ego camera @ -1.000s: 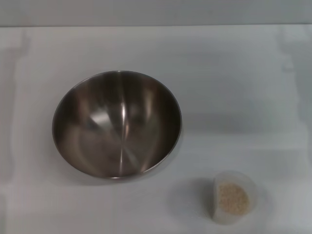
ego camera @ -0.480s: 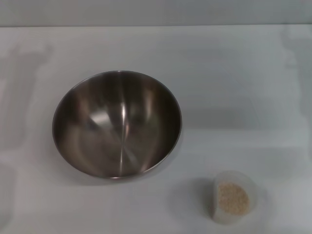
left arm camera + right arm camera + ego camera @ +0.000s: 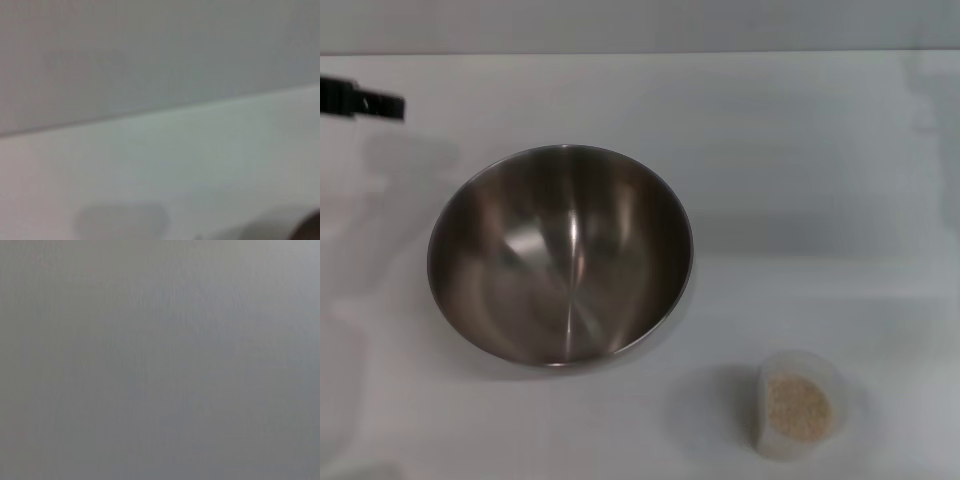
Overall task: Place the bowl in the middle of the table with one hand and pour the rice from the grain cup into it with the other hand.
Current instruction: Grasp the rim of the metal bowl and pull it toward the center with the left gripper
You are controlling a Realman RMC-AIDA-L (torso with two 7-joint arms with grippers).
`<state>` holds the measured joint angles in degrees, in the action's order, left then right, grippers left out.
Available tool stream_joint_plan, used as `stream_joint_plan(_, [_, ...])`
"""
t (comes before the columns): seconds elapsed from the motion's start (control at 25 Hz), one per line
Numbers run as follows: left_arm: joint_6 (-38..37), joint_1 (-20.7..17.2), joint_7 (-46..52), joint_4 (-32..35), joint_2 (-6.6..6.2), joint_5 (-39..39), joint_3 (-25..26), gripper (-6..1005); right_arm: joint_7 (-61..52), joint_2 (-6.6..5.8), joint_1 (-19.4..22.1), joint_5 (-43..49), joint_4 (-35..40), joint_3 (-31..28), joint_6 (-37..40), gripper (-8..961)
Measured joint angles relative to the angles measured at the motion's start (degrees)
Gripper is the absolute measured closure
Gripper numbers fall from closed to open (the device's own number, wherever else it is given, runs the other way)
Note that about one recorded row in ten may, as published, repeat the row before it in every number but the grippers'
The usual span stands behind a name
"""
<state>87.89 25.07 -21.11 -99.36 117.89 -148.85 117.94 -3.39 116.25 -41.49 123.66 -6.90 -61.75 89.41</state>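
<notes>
My left hand [image 3: 365, 101] shows only as a thin black tip poking in at the upper left edge of the head view, above the white bench [image 3: 800, 180]; so little of it is in frame that I cannot tell whether it is apart or together. It holds nothing and touches nothing. The bowl [image 3: 560, 255] sits upright left of centre in the frame, its brushed steel inside bare, below and to the right of that hand and clear of it. The grain cup [image 3: 798, 404] stands upright at the lower right of the frame, well apart from the bowl and far from my left hand, with the rice [image 3: 797, 407] lying inside it as a pale beige mass. My right hand is not in sight in any view. My left wrist view shows only blurred pale bench surface and wall; my right wrist view shows plain grey.
</notes>
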Motion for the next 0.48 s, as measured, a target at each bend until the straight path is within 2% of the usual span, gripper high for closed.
stream_joint_plan(0.48, [3.4,0.7,-1.2,5.8,0.05,-0.5,-6.4,221,0.4,-0.33,0.2,0.0,0.0,0.0,-0.2,251])
